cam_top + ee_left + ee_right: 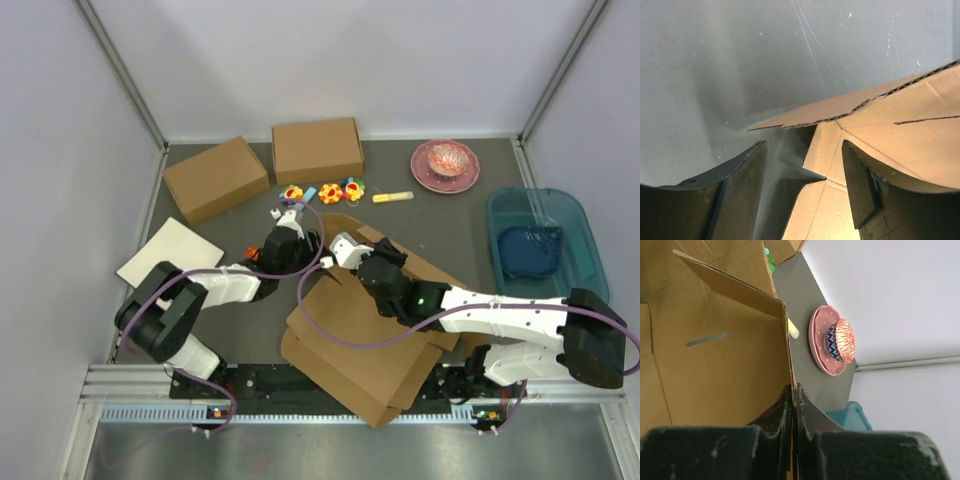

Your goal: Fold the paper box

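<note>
Right pincer (794, 390): closed tight on a raised wall of the paper box (360, 340), my two fingers pinching the cardboard edge between them.
Left pincer (802, 155): jaws stand apart; a corner of a cardboard flap sits in the gap, nearer the finger on the right of my wrist view, and neither finger presses on it.
Paper box: a part-folded brown sheet spread over the near middle of the grey tabletop (450, 235), just ahead of both my arm bases, with panels lifted at its far end where my two pincers meet.
Just beyond the box: a row of small bright toys (330, 190) and a pale yellow stick (393, 197).
Far edge, left: two formed brown boxes (217, 178) side by side.
Far edge, right: a pink plate (428, 172) carrying a patterned bowl (840, 340).
Right side: a blue see-through tub (580, 235) with something dark blue inside.
Left side: an off-white square board (170, 252) lying flat beside my left arm.
</note>
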